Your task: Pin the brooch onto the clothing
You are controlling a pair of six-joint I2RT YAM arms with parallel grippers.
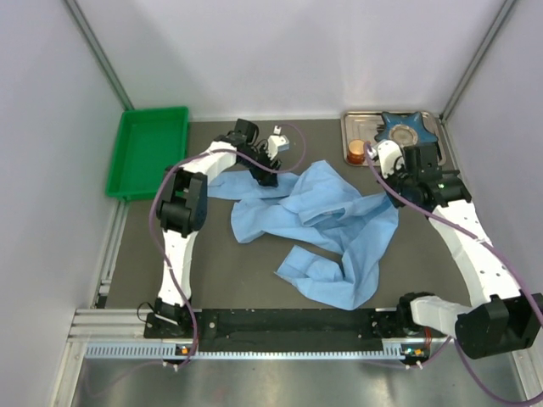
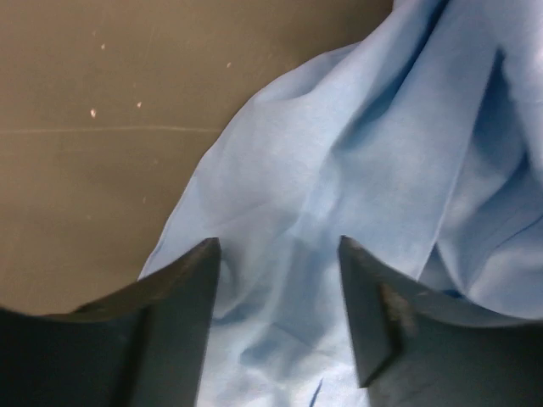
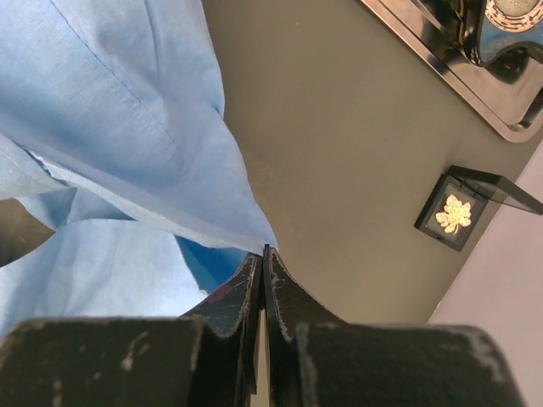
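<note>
Brooch beside the right gripper, shirt edge pinched

Brooch [image 3: 454, 214] lies face up in a small black box [image 3: 427, 223] with its lid tipped open, on the bare mat between the right gripper [image 3: 263, 252] and the metal tray [image 1: 361, 127]. In the right wrist view it sits off to the right and a little ahead of the fingertips, near but apart. It is a leaf-like shape with no clear long axis. The right gripper's fingers are pressed together on a hem corner of the shirt [image 1: 327, 216], so that hand is busy. The left gripper [image 2: 278, 254] is spread over the shirt's far-left folds with cloth between its fingers, not clamped, and well apart from the box. By reach the right arm is far nearer — I judge it would have to let go of the hem first.
</note>
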